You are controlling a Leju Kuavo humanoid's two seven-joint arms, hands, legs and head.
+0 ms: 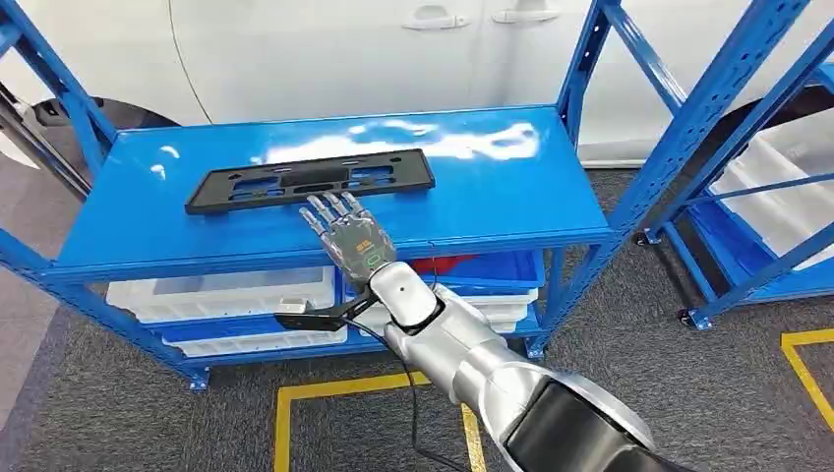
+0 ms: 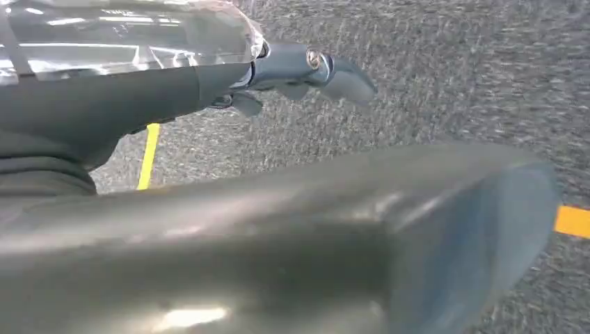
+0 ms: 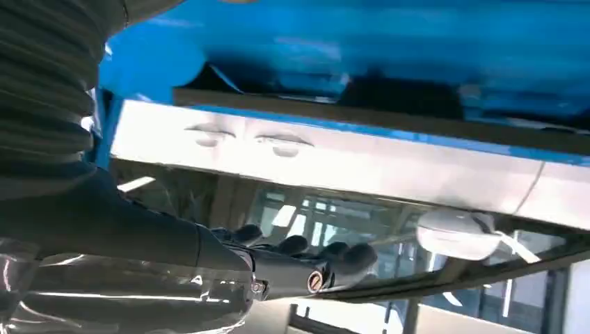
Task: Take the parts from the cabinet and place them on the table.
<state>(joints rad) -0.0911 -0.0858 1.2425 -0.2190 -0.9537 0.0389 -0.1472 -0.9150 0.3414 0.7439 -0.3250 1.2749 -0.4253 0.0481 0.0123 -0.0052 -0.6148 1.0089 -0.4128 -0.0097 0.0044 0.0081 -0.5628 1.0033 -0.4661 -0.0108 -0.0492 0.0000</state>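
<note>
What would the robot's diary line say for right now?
right hand: open, fingers flat by black part | black part: lying on blue shelf | left hand: empty, above floor

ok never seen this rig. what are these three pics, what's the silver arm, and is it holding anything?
It's a humanoid robot with two silver arms ending in many-fingered hands. The head view looks down from its body at a blue shelf unit with a long black plastic part lying on top and white bins below. The right hand reaches out, fingers spread just short of the part, holding nothing. The right wrist view sits behind that hand, turned, showing a white car beyond. The left wrist view shows the left hand hanging over grey carpet, empty.
</note>
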